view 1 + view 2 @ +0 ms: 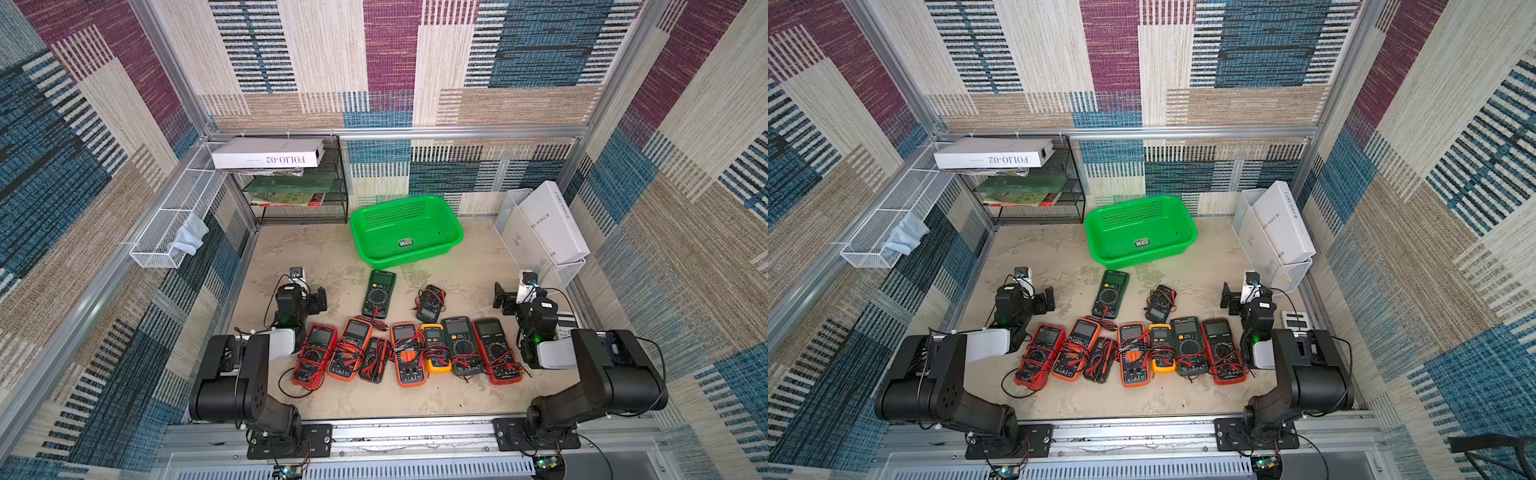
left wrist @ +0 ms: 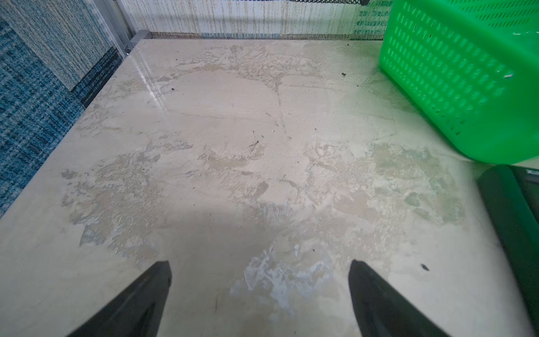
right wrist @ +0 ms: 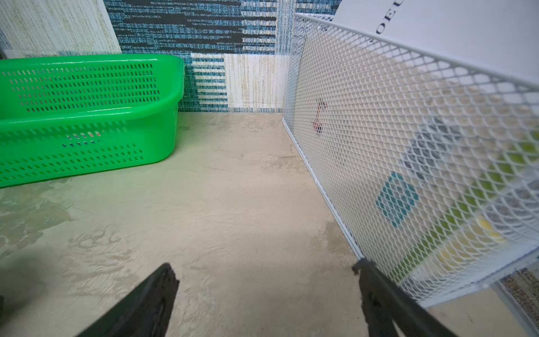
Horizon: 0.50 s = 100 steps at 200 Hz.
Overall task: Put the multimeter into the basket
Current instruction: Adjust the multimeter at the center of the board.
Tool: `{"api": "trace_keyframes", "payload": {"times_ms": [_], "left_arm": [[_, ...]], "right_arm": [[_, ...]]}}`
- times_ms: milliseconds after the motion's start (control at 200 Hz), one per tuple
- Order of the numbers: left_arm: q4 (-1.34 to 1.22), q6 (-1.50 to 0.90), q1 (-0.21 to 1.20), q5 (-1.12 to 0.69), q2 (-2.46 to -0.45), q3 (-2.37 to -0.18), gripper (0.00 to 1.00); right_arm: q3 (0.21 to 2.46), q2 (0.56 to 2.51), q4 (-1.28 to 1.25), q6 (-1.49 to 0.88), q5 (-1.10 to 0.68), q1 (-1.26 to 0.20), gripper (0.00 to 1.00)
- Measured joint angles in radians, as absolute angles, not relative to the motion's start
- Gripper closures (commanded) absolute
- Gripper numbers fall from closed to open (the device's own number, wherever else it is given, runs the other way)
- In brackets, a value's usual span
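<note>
Dark green multimeter (image 1: 378,294): lies flat on the table (image 1: 299,253) at centre frame, just below the basket (image 1: 415,258) and apart from it; probably the easiest pick, being free of neighbours. Basket: bright green, perforated, upper centre, empty save a small label; not yet loaded. Small black multimeter (image 1: 430,305): right of the green one, leads bundled on top. Row of seven further multimeters (image 1: 407,353): lower centre, packed side by side, red and black leads draped across, likely to snag. Left gripper (image 2: 260,265): left of centre, jaws spread wide, empty, over bare table. Right gripper (image 3: 264,265): right of centre, jaws likewise wide and empty, beside the white wire-mesh bin (image 3: 408,146). Both apparently parked clear of the meters, ready for a first reach.
</note>
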<state>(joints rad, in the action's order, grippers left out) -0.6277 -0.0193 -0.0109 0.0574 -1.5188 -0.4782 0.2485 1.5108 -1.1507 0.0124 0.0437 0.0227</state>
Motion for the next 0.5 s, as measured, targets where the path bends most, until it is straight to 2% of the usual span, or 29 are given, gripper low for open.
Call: {"api": "trace_keyframes", "payload": {"times_ms": [501], "left_arm": [[-0.627, -0.019, -0.011, 0.057, -1.522, -0.484, 0.01]], "right_arm": [[0.249, 1.511, -1.151, 0.014, 0.025, 0.032, 0.0]]}}
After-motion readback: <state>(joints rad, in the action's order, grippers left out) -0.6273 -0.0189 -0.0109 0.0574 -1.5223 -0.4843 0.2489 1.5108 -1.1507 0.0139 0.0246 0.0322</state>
